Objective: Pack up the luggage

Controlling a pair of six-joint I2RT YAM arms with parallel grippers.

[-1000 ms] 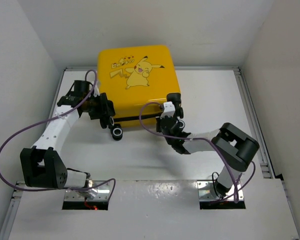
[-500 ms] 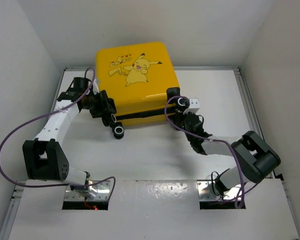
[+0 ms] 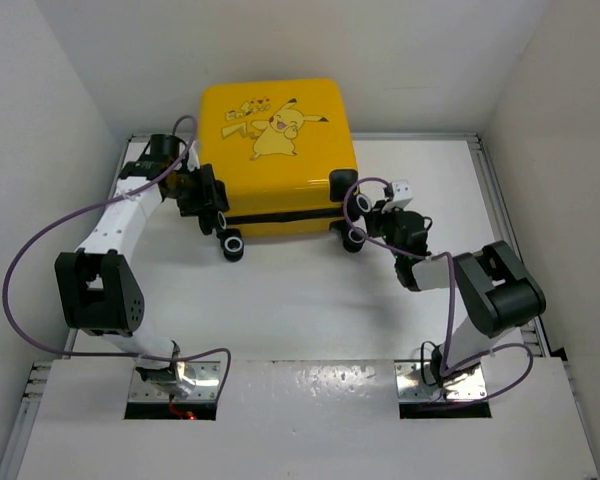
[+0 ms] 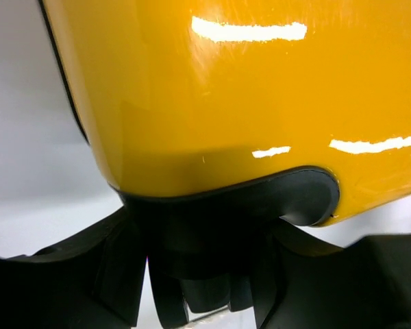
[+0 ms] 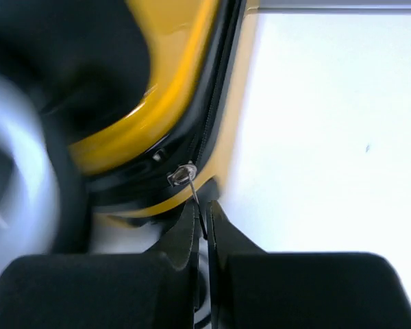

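Large glossy yellow hard-shell suitcase with the Pikachu print (image 3: 275, 150) is lying flat, lid down, on the white surface (image 3: 300, 310), just ahead of both end effectors and spanning the gap between them.

Right end effector (image 5: 203, 218) is pinching fully closed on the thin silver metal zipper pull (image 5: 190, 184). The pull is sitting right at its tips, on the black zipper band (image 5: 222, 68) at the near right corner. I'm reading this as the zip being run round to seal the case.

Left end effector (image 4: 204, 274) is standing about half spread, straddling the black moulded plastic wheel housing (image 4: 260, 202) at the other near corner. It's probably bracing the shell so the zip tug isn't dragging it. Black on black, so I can't tell if it's actually clamping.

Packing is looking done; zipping is the open step.
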